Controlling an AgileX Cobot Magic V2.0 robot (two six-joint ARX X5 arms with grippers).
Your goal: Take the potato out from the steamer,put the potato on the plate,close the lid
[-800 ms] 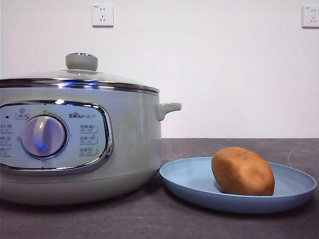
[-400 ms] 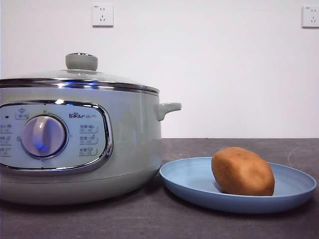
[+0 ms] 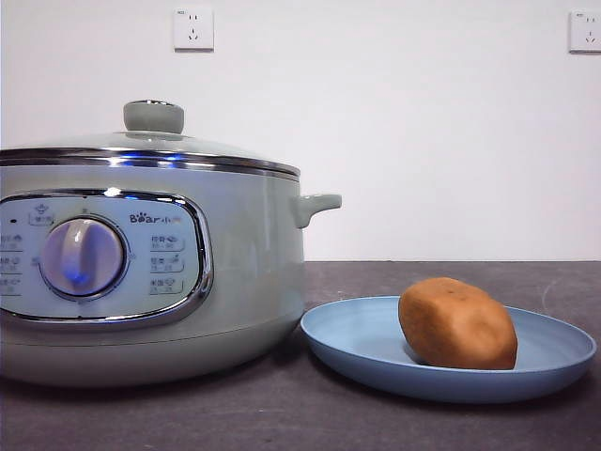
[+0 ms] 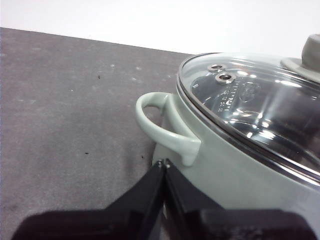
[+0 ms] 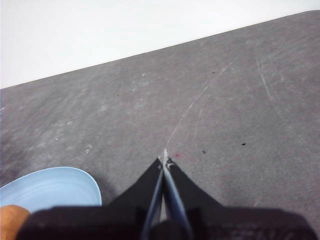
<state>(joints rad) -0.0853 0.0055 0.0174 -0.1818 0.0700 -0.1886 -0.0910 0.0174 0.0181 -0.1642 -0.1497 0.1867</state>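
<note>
The orange-brown potato (image 3: 457, 323) lies on the light-blue plate (image 3: 554, 362) at the right of the table. To its left stands the grey-green steamer (image 3: 254, 272), with the glass lid (image 3: 150, 143) resting on its chrome rim. No arm appears in the front view. My left gripper (image 4: 163, 163) is shut and empty beside the steamer's side handle (image 4: 162, 127), with the lid (image 4: 250, 105) shut on the pot close by. My right gripper (image 5: 164, 159) is shut and empty over bare table, with the plate's edge (image 5: 55, 187) and a bit of the potato (image 5: 12, 220) beside it.
The dark grey tabletop (image 3: 423, 277) runs back to a white wall with two sockets (image 3: 192, 28). The steamer's dial panel (image 3: 83, 256) faces the front camera.
</note>
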